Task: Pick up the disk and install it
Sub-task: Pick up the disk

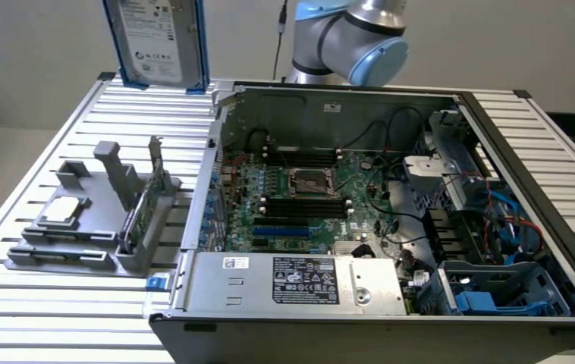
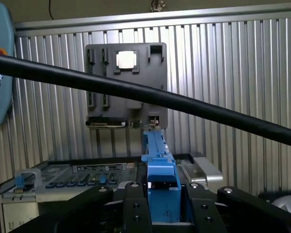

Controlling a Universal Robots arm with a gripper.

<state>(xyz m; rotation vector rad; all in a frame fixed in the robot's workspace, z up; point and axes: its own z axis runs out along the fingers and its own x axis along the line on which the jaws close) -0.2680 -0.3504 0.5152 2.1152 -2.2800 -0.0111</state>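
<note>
The disk point(image 1: 156, 42) was held upright at the exterior view's upper left, raised clear of the table point(image 1: 24, 303), and in the wrist view its edge was clamped between the partly closed jaws of the gripper point(image 2: 162, 206). To its right the arm point(image 1: 353, 38) was bent behind the open case point(image 1: 369, 197). A pale label on silver-grey metal, edged by a blue bracket, was seen on the disk.

Looks down from high, mid-range, over ribbed surface point(image 1: 54, 334) & open PC case point(image 1: 348, 114) in ext. view; sits close behind hand point(image 2: 164, 204), facing down, in wrist view. Shares surface, grey parts holder point(image 1: 95, 220).
</note>
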